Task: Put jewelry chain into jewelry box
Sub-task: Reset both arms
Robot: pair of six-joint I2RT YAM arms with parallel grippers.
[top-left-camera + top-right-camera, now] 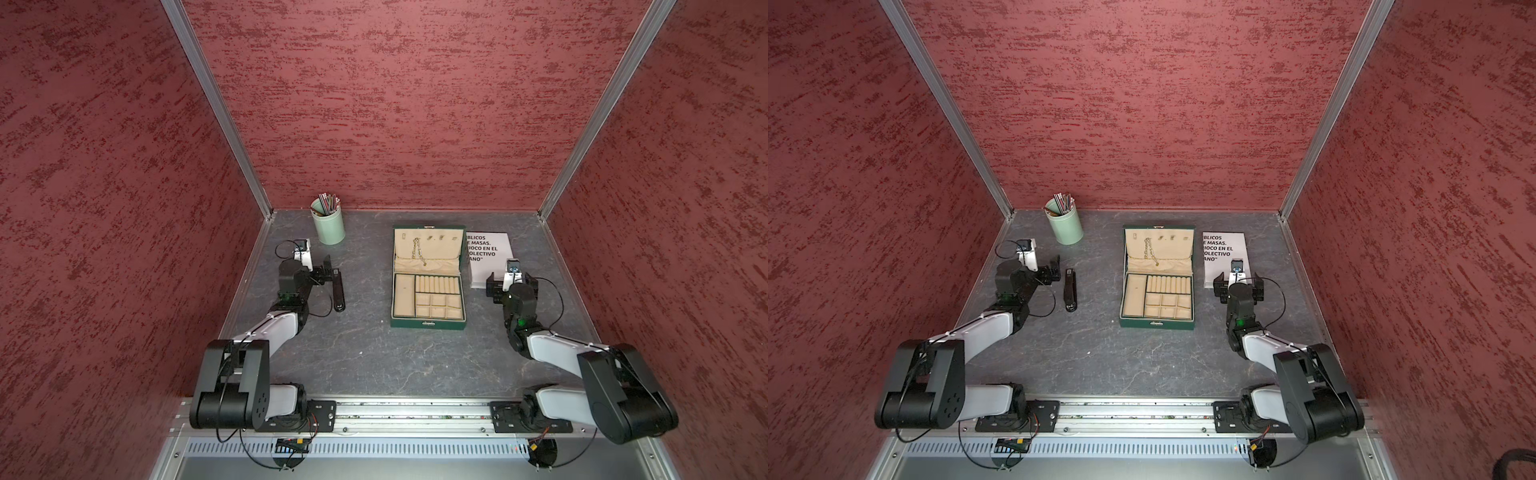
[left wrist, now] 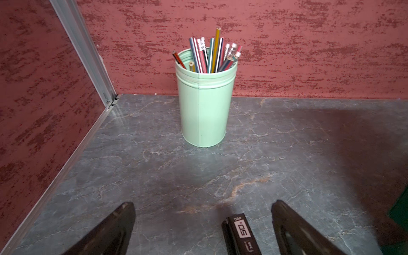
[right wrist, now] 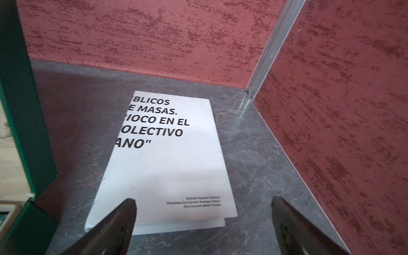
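Jewelry chain (image 1: 417, 249) hangs inside the raised lid of the jewelry box (image 1: 428, 323). It loops down from one of the small hooks along the top of the cream lining, and its lower end reaches the gathered pocket edge; we see the same in both top views (image 1: 1149, 250). The jewelry box (image 1: 1156, 324) sits open near the middle of the bench (image 1: 357, 353), with its lid on the far side and the ring rolls and square compartments in the base facing up.

We find the left end effector (image 2: 203, 204) well apart from the box, on the robot's left side of the bench, with its jaws spread wide and gripping nothing. A black stapler (image 1: 338, 291) lies flat just beside it. In the left wrist view the stapler's (image 2: 240, 231) end shows between the two fingers, closer to one of them, but it touches neither. Beyond it, near the back corner, a mint-green pencil cup (image 2: 205, 106) stands upright, full of pencils (image 2: 212, 55).

The right end effector (image 3: 204, 199) is on the other side of the box, likewise spread wide and holding nothing. It sits over the near end of a white printed book that lies flat just beside the box's lid. In the right wrist view, the box's green edge (image 3: 22, 110) shows along one side.
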